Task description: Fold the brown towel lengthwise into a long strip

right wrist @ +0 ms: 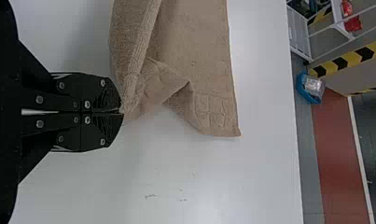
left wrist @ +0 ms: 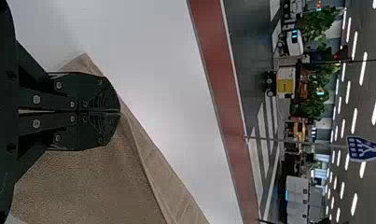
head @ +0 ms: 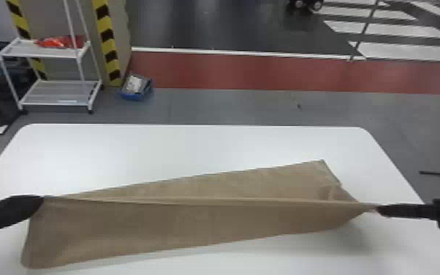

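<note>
Brown towel [head: 193, 223] is lying across the white table [head: 193, 146], running from the robot's left to its right; its far right corner is resting on the tabletop. Left gripper [head: 41, 199] is pinching the towel at its left end, and right gripper [head: 377, 208] is pinching it at the right end. Between the two, a raised edge is stretching nearly straight, with one panel sloping toward the robot and a narrower one spreading beyond it, widening toward the right. In the left wrist view, the left gripper [left wrist: 120, 112] is showing both fingers pressed together on the cloth; in the right wrist view, the right gripper [right wrist: 121, 111] is doing the same, fingertips meeting on the gathered edge (a small crumpled fold is sitting just beside it). Beyond the table, a white shelf rack [head: 55, 54] is standing near a blue bin [head: 135, 97].
</note>
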